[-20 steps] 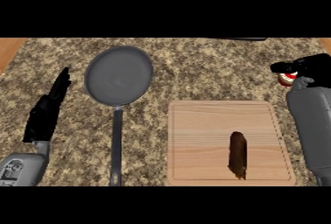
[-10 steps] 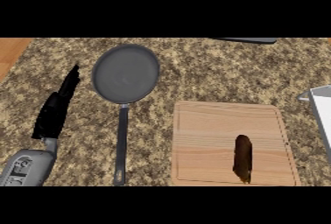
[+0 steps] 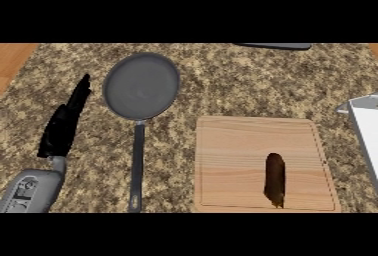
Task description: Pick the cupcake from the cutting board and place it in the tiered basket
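The left hand (image 3: pixel 65 125) is resting open with straight fingers, holding nothing, at the table's (image 3: pixel 244 80) left, while a brown item (image 3: pixel 275 179) is lying on the cutting board (image 3: pixel 236 150) near right, beside a frying pan (image 3: pixel 142 87).

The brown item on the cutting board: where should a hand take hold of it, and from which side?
The brown item stands narrow and upright near the board's right front, with bare wood on both sides. Probably best pinched across its narrow middle, coming from the right, the nearer side. The right hand is out of view; only a white tray's corner shows there. The left hand rests open, far left.
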`<action>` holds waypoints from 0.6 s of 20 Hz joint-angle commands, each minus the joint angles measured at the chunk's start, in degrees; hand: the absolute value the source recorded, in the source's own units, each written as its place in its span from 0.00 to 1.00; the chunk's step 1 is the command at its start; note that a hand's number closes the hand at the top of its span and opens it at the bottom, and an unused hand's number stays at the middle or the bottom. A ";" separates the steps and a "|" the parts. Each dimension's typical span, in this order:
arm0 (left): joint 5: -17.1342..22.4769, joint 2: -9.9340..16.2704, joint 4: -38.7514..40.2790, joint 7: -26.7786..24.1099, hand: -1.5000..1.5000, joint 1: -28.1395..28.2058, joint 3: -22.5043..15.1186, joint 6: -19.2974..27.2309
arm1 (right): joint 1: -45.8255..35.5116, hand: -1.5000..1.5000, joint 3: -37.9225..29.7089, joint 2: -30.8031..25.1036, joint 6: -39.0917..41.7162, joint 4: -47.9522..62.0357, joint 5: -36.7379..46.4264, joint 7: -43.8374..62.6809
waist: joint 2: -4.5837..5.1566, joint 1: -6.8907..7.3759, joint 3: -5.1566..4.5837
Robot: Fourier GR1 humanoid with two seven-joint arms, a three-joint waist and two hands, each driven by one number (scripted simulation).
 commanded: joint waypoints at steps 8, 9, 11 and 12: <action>-0.21 0.45 1.41 -1.03 0.50 2.58 2.05 0.70 | -5.69 1.00 -5.45 -2.29 3.79 10.91 8.33 9.03 | -0.76 -3.06 0.16; 1.09 0.51 0.78 -1.40 0.50 1.71 2.45 -0.46 | -7.57 1.00 -5.10 -0.81 5.04 11.77 10.19 12.49 | -0.59 -2.31 0.12; 0.22 0.06 2.01 -0.50 0.50 0.97 2.00 0.10 | -5.63 1.00 -5.97 -2.82 7.68 13.55 11.36 10.79 | -0.71 -3.55 0.13; 0.84 0.46 1.54 0.58 0.50 0.88 2.90 0.11 | -3.84 1.00 -5.91 -2.49 7.63 13.89 12.39 11.47 | -0.90 -3.78 0.15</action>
